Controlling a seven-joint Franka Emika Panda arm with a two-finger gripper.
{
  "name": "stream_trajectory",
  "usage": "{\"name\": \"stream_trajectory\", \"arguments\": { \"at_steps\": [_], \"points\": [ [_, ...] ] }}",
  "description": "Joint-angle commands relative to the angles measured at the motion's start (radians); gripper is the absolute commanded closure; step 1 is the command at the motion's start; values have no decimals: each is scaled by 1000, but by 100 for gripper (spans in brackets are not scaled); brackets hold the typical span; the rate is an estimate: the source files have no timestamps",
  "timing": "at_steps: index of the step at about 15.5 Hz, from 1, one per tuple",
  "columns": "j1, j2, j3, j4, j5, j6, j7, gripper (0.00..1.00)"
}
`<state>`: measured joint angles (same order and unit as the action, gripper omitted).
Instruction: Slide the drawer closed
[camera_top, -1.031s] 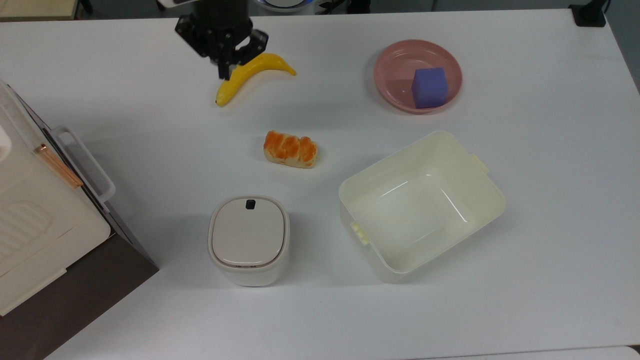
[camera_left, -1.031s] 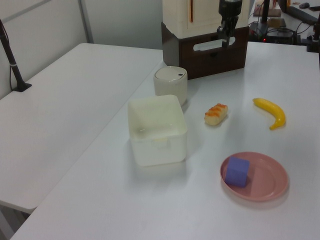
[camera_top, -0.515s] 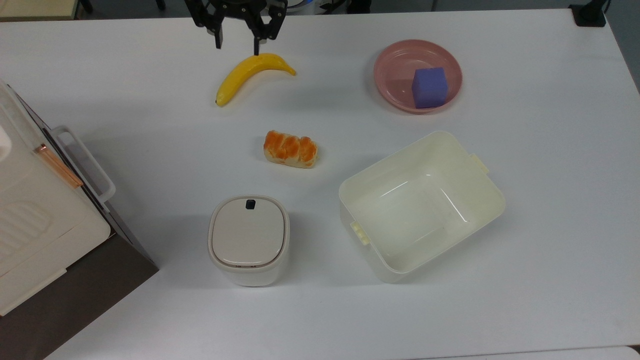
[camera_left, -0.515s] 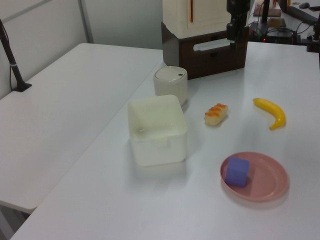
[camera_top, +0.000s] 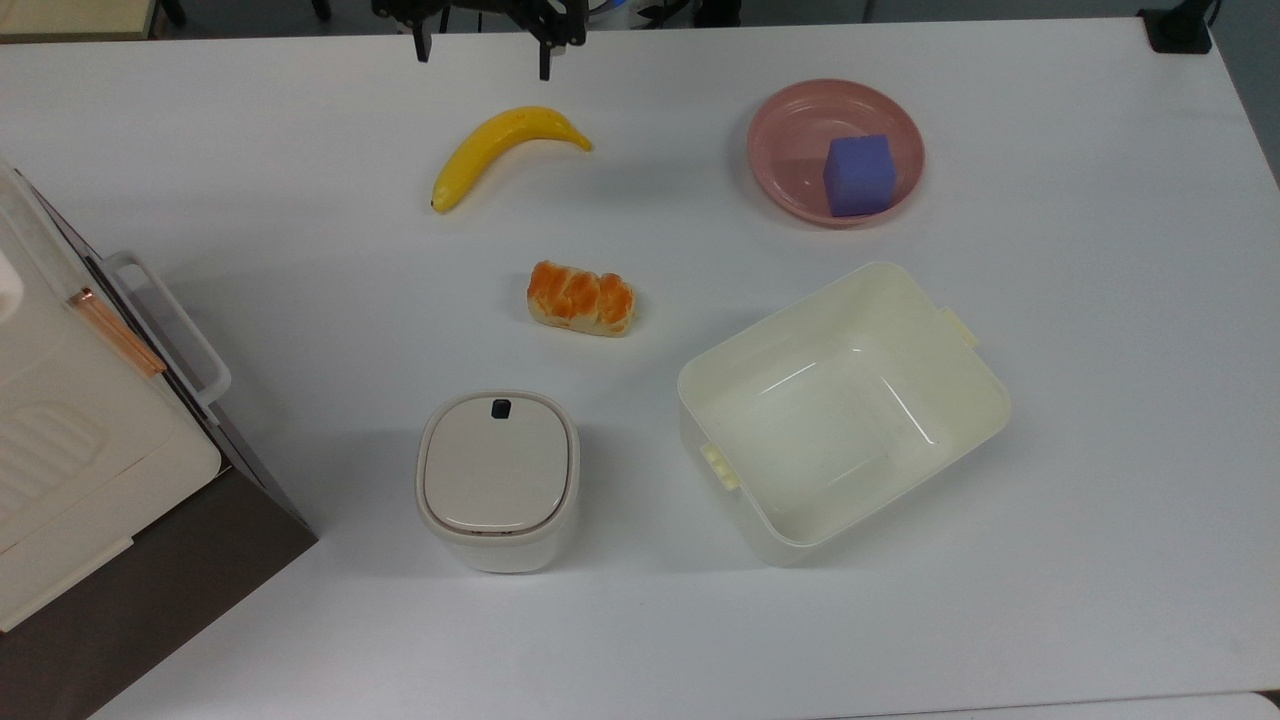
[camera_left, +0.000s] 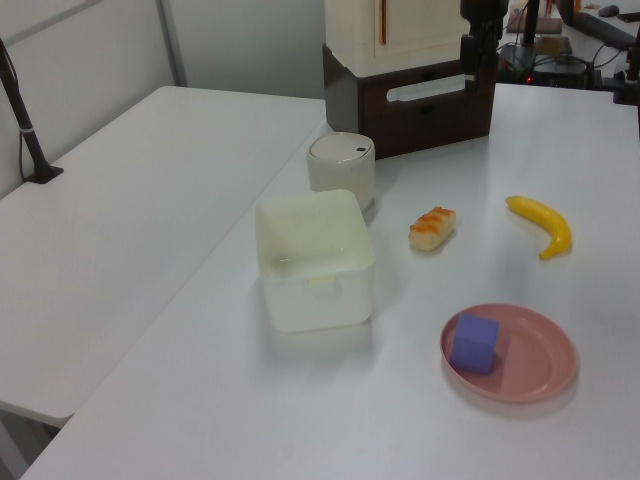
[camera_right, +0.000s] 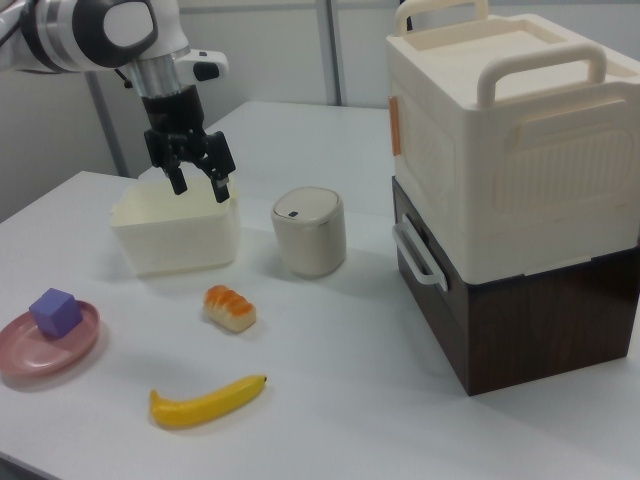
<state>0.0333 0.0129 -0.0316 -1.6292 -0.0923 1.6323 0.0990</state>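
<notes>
The desk (camera_top: 1050, 620) is a broad white surface carrying everything else. At 9 o'clock in the top view a dark brown cabinet (camera_right: 545, 330) stands at the desk's edge, with a large cream lidded case (camera_right: 520, 140) stacked on top of it. The drawer (camera_right: 418, 268) is set in the cabinet's front; in the right view its dark front panel appears flush with the cabinet face, so the drawer is judged to be already shut or very nearly so. Its white loop handle (camera_top: 165, 325) projects from the panel toward the desk's middle.

The drawer is judged to be stiff and boxy, light when empty, and free to run only along its slide. It need not be gripped at all: a flat push against the front panel, or against the bar of the handle near its middle, would be expected to drive it home squarely. A push near one end could be expected to skew it and make it bind. The weight of the case above is judged to keep the cabinet from shifting under such a push.

A cream plastic tub (camera_top: 845, 410) lies at 4 o'clock from the desk's centre in the top view, and a lidded white bin (camera_top: 497, 478) at 7 o'clock.

The hand (camera_right: 198, 180) is seen raised above the desk at 12 o'clock in the top view, well apart from the drawer, released, with its two fingers spread and nothing between them.
</notes>
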Motion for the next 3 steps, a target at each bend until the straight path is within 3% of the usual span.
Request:
{"name": "stream_trajectory", "arguments": {
  "at_steps": [1,3],
  "points": [
    [10,-44,-28,-14,63,-29,-51,0],
    [8,-51,-28,-14,65,-40,-51,0]
  ]
}}
